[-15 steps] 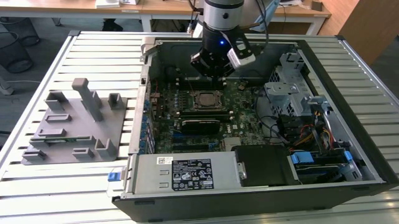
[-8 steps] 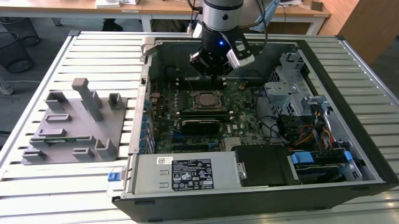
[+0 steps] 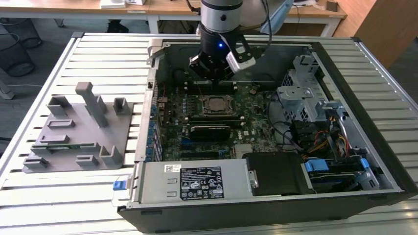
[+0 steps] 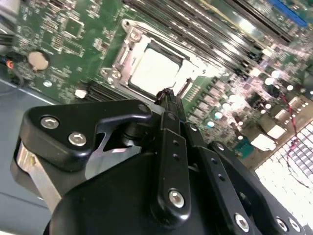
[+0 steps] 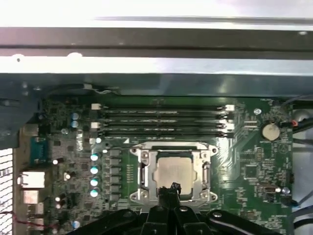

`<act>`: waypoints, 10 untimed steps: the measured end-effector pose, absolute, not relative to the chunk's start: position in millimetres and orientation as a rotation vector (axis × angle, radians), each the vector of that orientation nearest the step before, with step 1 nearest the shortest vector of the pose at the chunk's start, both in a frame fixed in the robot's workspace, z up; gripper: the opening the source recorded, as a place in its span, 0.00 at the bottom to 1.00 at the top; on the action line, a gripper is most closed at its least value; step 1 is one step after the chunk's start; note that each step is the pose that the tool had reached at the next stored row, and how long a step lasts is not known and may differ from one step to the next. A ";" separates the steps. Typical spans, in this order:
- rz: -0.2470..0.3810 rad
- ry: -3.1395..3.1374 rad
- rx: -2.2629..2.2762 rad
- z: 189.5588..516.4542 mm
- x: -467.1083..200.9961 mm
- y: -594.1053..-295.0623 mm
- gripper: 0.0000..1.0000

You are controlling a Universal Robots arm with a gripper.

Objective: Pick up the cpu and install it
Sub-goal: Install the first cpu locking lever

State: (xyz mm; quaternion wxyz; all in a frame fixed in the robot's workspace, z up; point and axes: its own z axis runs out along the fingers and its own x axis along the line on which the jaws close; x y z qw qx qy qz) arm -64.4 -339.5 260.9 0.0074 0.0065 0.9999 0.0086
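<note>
The cpu (image 3: 216, 105) lies flat in its socket on the green motherboard (image 3: 251, 120) inside the open computer case, its silver top showing in both wrist views (image 5: 172, 171) (image 4: 154, 71). A metal socket frame (image 5: 142, 169) surrounds it. My gripper (image 3: 212, 73) hangs above the board, just off the cpu towards the case's back wall. In the wrist views its black fingertips (image 5: 171, 188) (image 4: 166, 95) are pressed together at the chip's edge, above it, with nothing held between them.
A grey fixture plate (image 3: 78, 132) with upright posts lies on the slatted table at the exterior view's left. Memory slots (image 5: 164, 120) run beside the socket. A black block (image 3: 209, 131), a power supply (image 3: 196, 181) and a drive cage (image 3: 304, 93) crowd the case.
</note>
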 end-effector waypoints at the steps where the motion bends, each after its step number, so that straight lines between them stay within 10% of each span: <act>1: 0.027 3.126 0.021 260.7 -67.8 -339.4 0.11; 10: 0.022 3.123 0.020 260.2 -88.0 -339.5 0.11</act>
